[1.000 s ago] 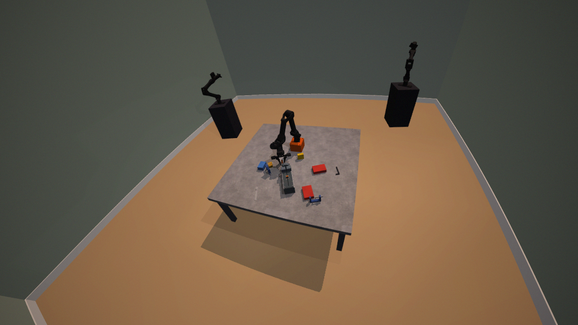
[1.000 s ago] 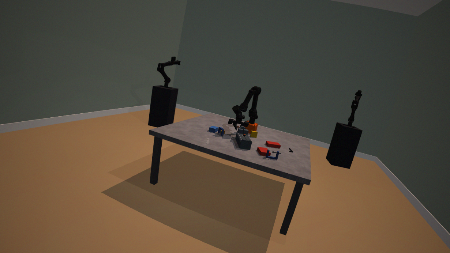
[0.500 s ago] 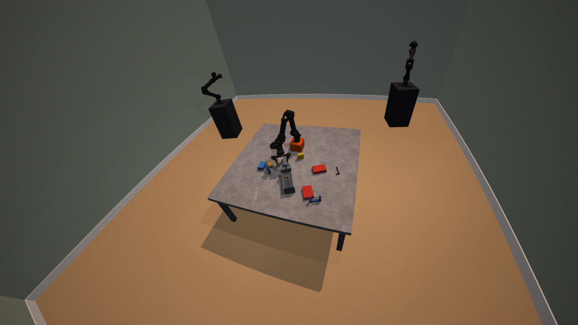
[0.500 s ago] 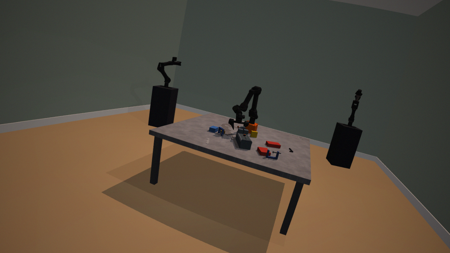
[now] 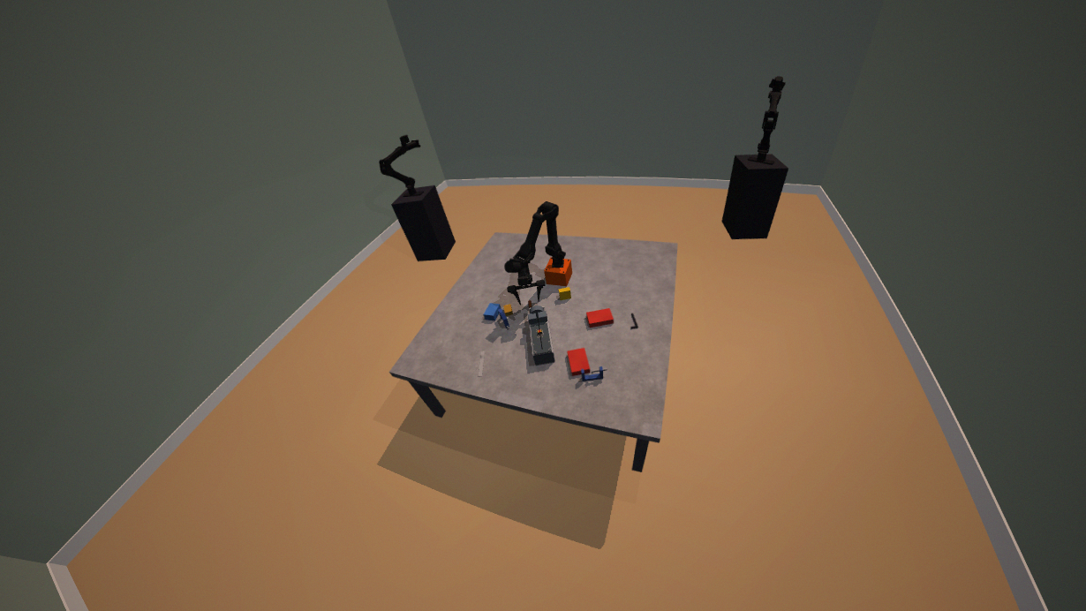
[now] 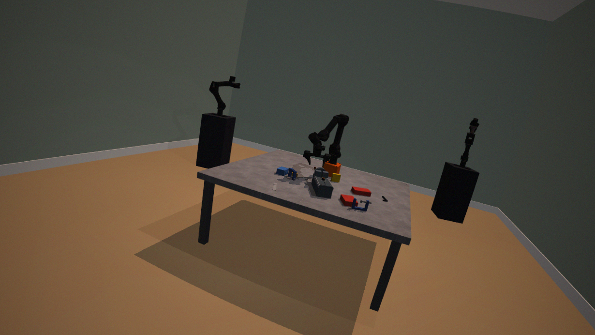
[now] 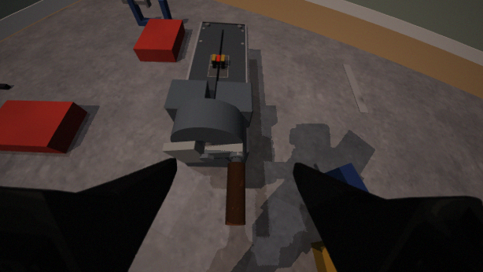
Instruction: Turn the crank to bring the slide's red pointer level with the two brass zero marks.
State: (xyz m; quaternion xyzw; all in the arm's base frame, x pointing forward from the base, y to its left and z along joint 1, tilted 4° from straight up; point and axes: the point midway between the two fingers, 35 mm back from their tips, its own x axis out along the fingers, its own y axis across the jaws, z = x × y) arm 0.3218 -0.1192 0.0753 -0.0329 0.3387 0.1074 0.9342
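Single black arm (image 5: pixel 531 235) (image 6: pixel 328 127) up from its base, elbow bent high, forearm sloping down and outward, wrist (image 5: pixel 518 266) (image 6: pixel 318 146) low over worktop. Gripper (image 5: pixel 529 298) (image 6: pixel 317 161) (image 7: pixel 236 166) open, fingers spread wide, the brown crank handle between them, ungripped. Wrist view: both dark fingers come in from the lower corners, tapered tips angled inward, well apart, at about equal height.
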